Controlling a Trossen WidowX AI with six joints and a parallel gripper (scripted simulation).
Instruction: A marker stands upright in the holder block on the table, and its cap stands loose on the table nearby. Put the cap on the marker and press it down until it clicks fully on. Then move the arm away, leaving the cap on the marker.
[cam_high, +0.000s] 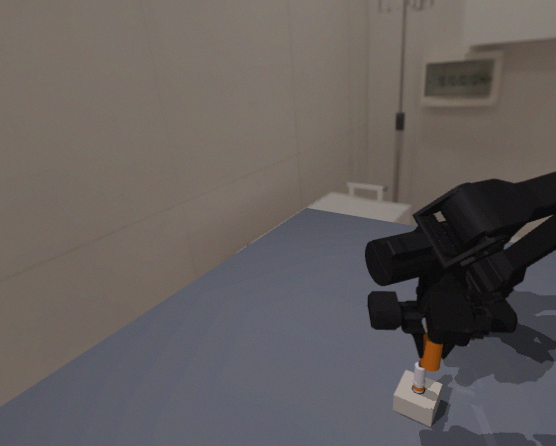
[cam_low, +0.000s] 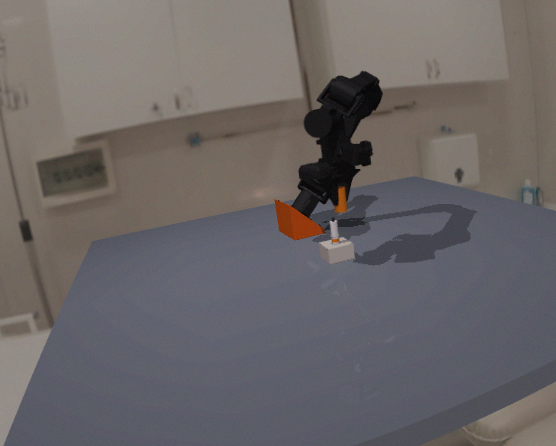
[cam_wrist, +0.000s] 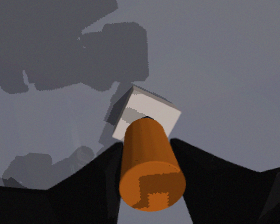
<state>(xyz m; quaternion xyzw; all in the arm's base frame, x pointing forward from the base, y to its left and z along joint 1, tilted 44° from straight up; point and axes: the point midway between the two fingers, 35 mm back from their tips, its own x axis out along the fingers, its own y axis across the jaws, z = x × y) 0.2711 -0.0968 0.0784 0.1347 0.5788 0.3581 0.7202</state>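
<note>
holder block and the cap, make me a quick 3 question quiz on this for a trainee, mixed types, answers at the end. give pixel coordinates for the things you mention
1. True or false: the marker (cam_high: 419, 375) (cam_low: 334, 230) stands upright in the holder block (cam_high: 413, 404) (cam_low: 336, 252) (cam_wrist: 159, 111).
2. Multiple choice: where is the orange cap (cam_high: 432, 354) (cam_low: 341, 200) (cam_wrist: 150, 150)?
A) standing on the table
B) fully on the marker
C) between the gripper's (cam_high: 432, 350) (cam_low: 341, 197) (cam_wrist: 148, 145) fingers, above the marker's tip
3. Fill in the blank: the body of the marker is mostly ____ in color.

Key: 1 true; 2 C; 3 white
</note>
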